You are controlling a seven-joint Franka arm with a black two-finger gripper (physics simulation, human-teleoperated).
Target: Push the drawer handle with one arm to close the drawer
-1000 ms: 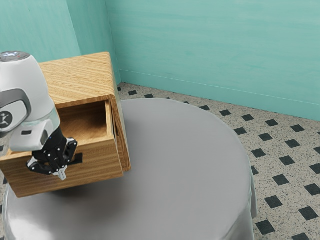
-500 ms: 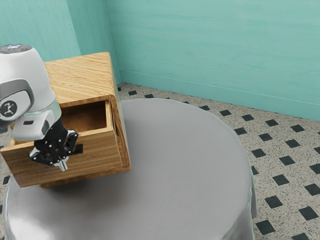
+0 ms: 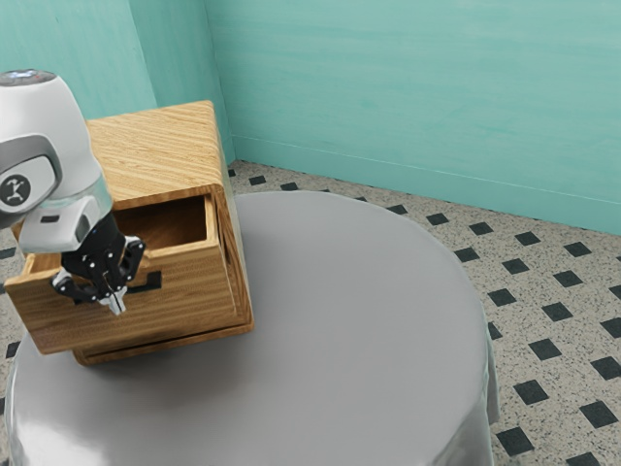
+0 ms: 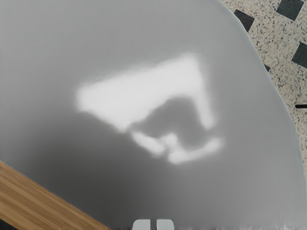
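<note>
My gripper [image 3: 114, 303] is shut in front of the wooden drawer [image 3: 184, 299], its two tips close together and pointing down. The black handle [image 3: 152, 281] shows just beside the gripper, partly hidden behind it; whether they touch I cannot tell. The drawer stands partly out of the wooden cabinet [image 3: 160, 146], with its hollow visible from above. In the wrist view, the tips of the gripper [image 4: 153, 224] have a thin gap between them, and the drawer's wooden front [image 4: 43, 206] lies to one side of them.
A round table with a grey cloth [image 3: 359, 320] carries the cabinet. Its curved edge and the speckled floor [image 4: 268, 33] appear in the wrist view. Teal walls [image 3: 417, 97] rise behind the table.
The drawer has slid farther into the cabinet, leaving less of it sticking out. My gripper has moved along with it toward the cabinet, staying at its front.
</note>
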